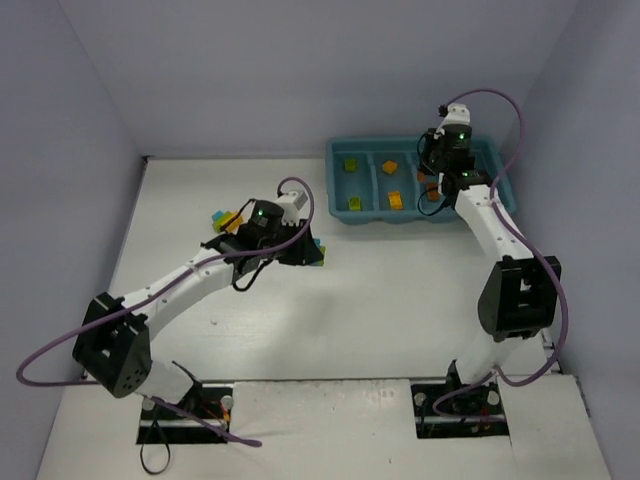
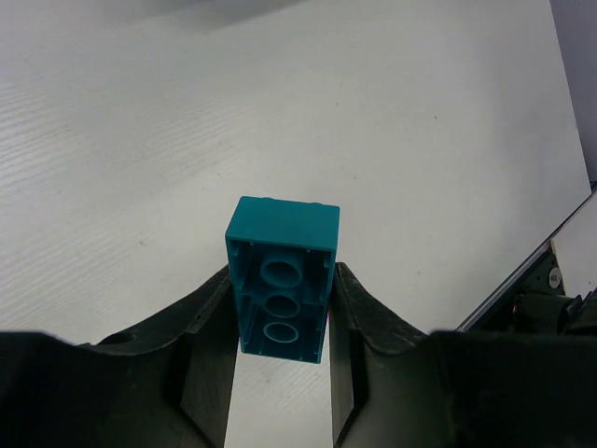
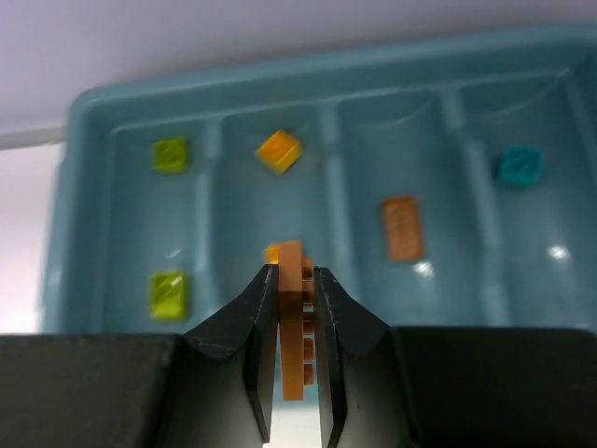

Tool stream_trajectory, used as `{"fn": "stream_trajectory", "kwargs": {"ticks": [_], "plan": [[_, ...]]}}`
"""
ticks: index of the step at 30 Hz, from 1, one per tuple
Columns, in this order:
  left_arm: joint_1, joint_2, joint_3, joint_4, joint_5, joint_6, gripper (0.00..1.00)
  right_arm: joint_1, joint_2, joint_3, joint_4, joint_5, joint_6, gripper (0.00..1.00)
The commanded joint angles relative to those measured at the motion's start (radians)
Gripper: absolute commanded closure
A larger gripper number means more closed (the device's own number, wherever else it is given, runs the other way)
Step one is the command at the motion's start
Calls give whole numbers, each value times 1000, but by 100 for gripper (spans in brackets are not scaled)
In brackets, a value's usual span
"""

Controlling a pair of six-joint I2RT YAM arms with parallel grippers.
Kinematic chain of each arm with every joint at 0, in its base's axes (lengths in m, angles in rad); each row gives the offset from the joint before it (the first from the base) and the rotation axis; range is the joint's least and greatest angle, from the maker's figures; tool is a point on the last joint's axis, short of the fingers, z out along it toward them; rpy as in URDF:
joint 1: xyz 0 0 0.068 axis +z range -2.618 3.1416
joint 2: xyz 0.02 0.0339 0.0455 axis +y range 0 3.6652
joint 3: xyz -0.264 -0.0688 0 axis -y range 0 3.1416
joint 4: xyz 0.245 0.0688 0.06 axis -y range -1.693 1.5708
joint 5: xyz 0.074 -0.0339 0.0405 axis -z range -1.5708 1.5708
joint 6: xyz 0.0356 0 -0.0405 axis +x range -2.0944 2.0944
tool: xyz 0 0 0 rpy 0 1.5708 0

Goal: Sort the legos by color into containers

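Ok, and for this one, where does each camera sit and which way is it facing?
Top external: above and behind the bases, looking down on the table; both arms show whole.
Left wrist: on the left arm, facing the table; left gripper clamps a teal brick.
Right wrist: over the tray, looking in; right gripper pinches an orange brick.
Shared: top and right wrist both show the tray's compartments.

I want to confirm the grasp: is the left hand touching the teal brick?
Touching. In the left wrist view, the left hand presses both sides of the teal brick.
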Motion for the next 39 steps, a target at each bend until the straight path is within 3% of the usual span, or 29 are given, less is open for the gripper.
{"fn": "stream_trajectory", "kwargs": {"ticks": [1,12,18,20,23,26,29,33,39], "plan": [[10,-57,22,7,-24,48,100,-42,109,122,43,30,-154,100],[10,-91,28,-19,-7,77,100,-108,464,384,53,22,-188,93],[10,-105,25,-16,-7,80,100,-122,553,490,55,6,-163,75],[10,-103,23,-6,2,83,100,-122,557,512,53,-25,-162,62],[10,-102,27,10,10,89,100,-122,532,514,52,-37,-162,54],[11,-92,34,26,31,95,100,-122,457,478,50,-69,-136,52],[19,-77,45,53,59,92,100,-122,345,391,50,-210,-91,57],[37,-46,72,79,110,89,100,-122,196,235,55,-515,13,60],[76,-32,53,230,283,111,100,-82,4,-41,130,-809,148,53]]}}
